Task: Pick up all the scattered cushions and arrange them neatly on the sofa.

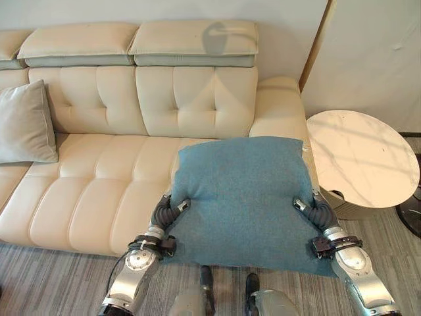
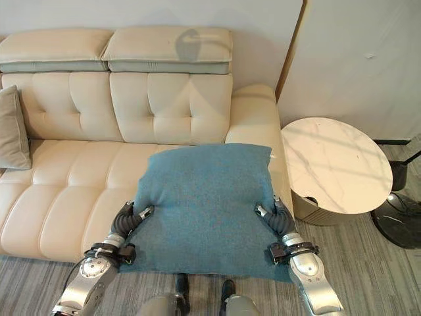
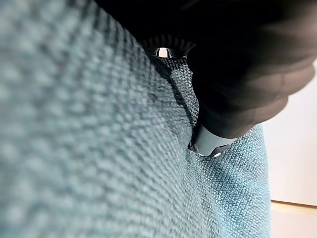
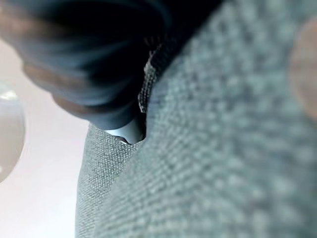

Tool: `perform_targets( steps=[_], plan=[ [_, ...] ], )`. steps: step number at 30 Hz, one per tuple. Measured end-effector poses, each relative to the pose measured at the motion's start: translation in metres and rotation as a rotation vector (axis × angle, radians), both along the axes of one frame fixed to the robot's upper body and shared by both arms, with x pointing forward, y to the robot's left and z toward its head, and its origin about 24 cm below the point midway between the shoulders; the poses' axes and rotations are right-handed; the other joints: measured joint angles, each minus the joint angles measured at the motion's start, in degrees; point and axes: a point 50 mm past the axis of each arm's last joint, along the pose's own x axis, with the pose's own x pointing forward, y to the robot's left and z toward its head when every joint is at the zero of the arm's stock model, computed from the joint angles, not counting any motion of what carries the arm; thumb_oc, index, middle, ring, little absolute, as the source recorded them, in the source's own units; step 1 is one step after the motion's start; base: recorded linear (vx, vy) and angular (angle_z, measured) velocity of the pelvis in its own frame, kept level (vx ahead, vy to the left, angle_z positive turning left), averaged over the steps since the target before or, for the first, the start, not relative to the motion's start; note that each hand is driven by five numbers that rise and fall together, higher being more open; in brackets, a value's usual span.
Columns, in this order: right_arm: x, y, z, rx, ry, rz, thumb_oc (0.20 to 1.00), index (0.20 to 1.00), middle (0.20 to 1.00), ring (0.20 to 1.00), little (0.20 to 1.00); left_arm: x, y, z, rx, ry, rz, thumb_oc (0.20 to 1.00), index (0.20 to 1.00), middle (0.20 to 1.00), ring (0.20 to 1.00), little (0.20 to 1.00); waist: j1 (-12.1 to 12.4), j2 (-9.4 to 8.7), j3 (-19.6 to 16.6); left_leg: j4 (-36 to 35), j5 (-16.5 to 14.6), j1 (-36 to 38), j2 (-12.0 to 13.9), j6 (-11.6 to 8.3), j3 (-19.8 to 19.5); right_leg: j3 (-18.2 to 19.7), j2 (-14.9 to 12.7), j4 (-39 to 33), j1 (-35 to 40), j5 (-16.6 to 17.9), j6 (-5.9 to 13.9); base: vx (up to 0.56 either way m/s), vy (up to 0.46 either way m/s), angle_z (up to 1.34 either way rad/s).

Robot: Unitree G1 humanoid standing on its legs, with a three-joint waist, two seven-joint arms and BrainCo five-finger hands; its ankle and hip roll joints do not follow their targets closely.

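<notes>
Teal cushion [image 1: 243, 197] held up in front of the sofa [image 1: 118, 191], between both hands, its upper edge over the right end of the seat and its lower edge hanging past the seat's front. Fabric woven and coarse, slightly dented where the hands press in at each side.

Left hand [image 1: 172, 209] pressed into the cushion's left edge, thumb on the upper face, fingers tucked beneath the cloth and mostly hidden; whether curled round it or flat, cannot tell. Same in the left wrist view: dark ribbed cover against teal weave, 2 silver fingertips against the fabric, the rest out of sight.

Right hand [image 1: 309, 207] set likewise on the cushion's right edge, thumb on top, fingers buried under the cloth; grip cannot be read. Right wrist view close on the weave, with a pale bit of the hand [image 4: 126, 131] pushed into a fold.

Grey cushion [image 1: 25, 124] leaning upright against the backrest at the sofa's left end, well apart from the teal one.

Sofa cream, tufted back, 3 headrest pads along the top, padded armrest [image 1: 279, 108] at its right end just beyond the teal cushion.

Round pale marble-look side table [image 1: 362, 158] just beside that armrest, on a striped grey floor [image 1: 52, 283].
</notes>
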Motion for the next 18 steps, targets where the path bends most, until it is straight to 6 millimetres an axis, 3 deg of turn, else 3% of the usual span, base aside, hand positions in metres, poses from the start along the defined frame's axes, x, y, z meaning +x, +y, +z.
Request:
perform_targets(
  steps=[2, 3, 4, 5, 8, 9, 10, 12, 13, 16, 18],
  plan=[
    [0.0, 0.0, 0.0, -0.004, -0.001, 0.0, 0.2, 0.2, 0.2, 0.2, 0.2, 0.001, -0.001, 0.001, -0.005, -0.004, 0.005, 0.2, 0.2, 0.2, 0.2, 0.2, -0.3, 0.11, -0.28, -2.59, 0.07, 0.37, 2.58, -0.07, -1.45, 1.34, -0.75, -0.68, -0.03, 0.67, 1.72, 0.19, 0.366, -0.29],
    [0.001, -0.003, 0.002, -0.028, -0.007, -0.007, 0.2, 0.2, 0.2, 0.2, 0.2, 0.001, -0.005, 0.0, -0.01, -0.003, -0.006, 0.2, 0.2, 0.2, 0.2, 0.2, -0.79, 1.96, -1.34, -10.12, 0.47, 3.32, 3.54, -0.51, -0.77, 2.0, -1.27, -1.99, 0.26, 1.64, 4.06, 0.11, 0.375, -0.27],
    [0.001, -0.005, 0.002, -0.033, -0.007, -0.011, 0.2, 0.2, 0.2, 0.2, 0.2, 0.002, -0.006, 0.001, -0.01, -0.007, -0.012, 0.2, 0.2, 0.2, 0.2, 0.2, -1.23, 2.84, -1.68, -11.33, 1.87, 4.08, 3.43, -0.61, -0.87, 1.96, -1.31, -2.32, 0.51, 1.82, 5.0, 0.09, 0.364, -0.23],
    [-0.002, -0.002, -0.002, -0.014, 0.005, -0.019, 0.2, 0.2, 0.2, 0.2, 0.2, 0.006, -0.007, 0.003, 0.001, -0.015, -0.02, 0.2, 0.2, 0.2, 0.2, 0.2, -1.84, 1.87, -1.85, -10.89, 6.08, 4.26, 1.24, -0.01, -0.67, 3.06, -3.1, -2.29, 0.58, 2.14, 6.87, 0.11, 0.467, -0.04],
    [-0.001, 0.006, -0.004, 0.005, 0.001, -0.018, 0.2, 0.2, 0.2, 0.2, 0.2, 0.008, 0.002, 0.007, 0.039, -0.022, -0.008, 0.2, 0.2, 0.2, 0.2, 0.2, -1.68, -0.01, -2.42, -12.21, 5.79, 5.26, -3.81, 3.02, 1.9, 6.43, -7.85, -2.94, -0.22, 3.12, 8.01, 0.03, 0.277, -0.23],
    [0.001, 0.011, -0.004, 0.016, 0.0, -0.009, 0.2, 0.2, 0.2, 0.2, 0.2, 0.008, 0.007, 0.008, 0.055, -0.026, 0.003, 0.2, 0.2, 0.2, 0.2, 0.2, -1.01, -0.25, -2.37, -12.67, 5.84, 5.41, -4.24, 3.98, 3.35, 6.7, -8.77, -1.96, -1.43, 4.77, 9.46, 0.03, 0.192, -0.63],
    [0.004, 0.021, -0.004, 0.033, 0.002, 0.02, 0.2, 0.2, 0.2, 0.2, 0.2, 0.007, 0.016, 0.008, 0.076, -0.021, 0.026, 0.2, 0.2, 0.2, 0.2, 0.2, 0.32, -0.2, -2.3, -13.38, 5.97, 6.01, -4.45, 4.63, 5.55, 6.59, -8.81, -0.1, -3.87, 6.37, 9.24, 0.02, 0.116, -0.77],
    [0.005, 0.028, -0.007, 0.047, 0.011, 0.043, 0.2, 0.2, 0.2, 0.2, 0.2, 0.006, 0.024, 0.008, 0.094, -0.015, 0.05, 0.2, 0.2, 0.2, 0.2, 0.2, 1.23, 0.1, -2.11, -14.63, 6.07, 7.47, -4.43, 5.28, 6.29, 6.23, -8.93, 2.58, -5.32, 5.83, 10.73, 0.09, 0.142, -0.44],
    [0.005, 0.03, -0.009, 0.046, 0.021, 0.055, 0.2, 0.2, 0.2, 0.2, 0.2, 0.006, 0.026, 0.007, 0.099, -0.012, 0.056, 0.2, 0.2, 0.2, 0.2, 0.2, 1.37, 0.35, -1.98, -15.51, 5.24, 8.45, -4.46, 6.48, 5.78, 6.51, -7.15, 3.75, -5.46, 3.51, 11.16, 0.12, 0.136, 0.02],
    [0.017, 0.038, 0.002, 0.043, -0.024, 0.087, 0.2, 0.2, 0.2, 0.2, 0.2, 0.006, 0.033, 0.007, 0.116, -0.011, 0.094, 0.2, 0.2, 0.2, 0.2, 0.2, 1.69, 0.33, -1.33, -16.16, 5.37, 7.54, -4.17, 6.26, 5.25, 7.24, -0.58, 2.87, -9.04, 1.47, 9.64, 0.07, 0.02, 0.13],
    [0.023, 0.036, 0.006, 0.037, -0.045, 0.075, 0.2, 0.2, 0.2, 0.2, 0.2, 0.009, 0.031, 0.006, 0.133, -0.012, 0.097, 0.2, 0.2, 0.2, 0.2, 0.2, 0.95, 0.47, -1.19, -16.0, 5.71, 6.36, -4.34, 5.8, 3.49, 8.19, 1.34, 0.86, -9.0, 3.69, 6.08, 0.0, -0.009, 0.44]
  ],
)
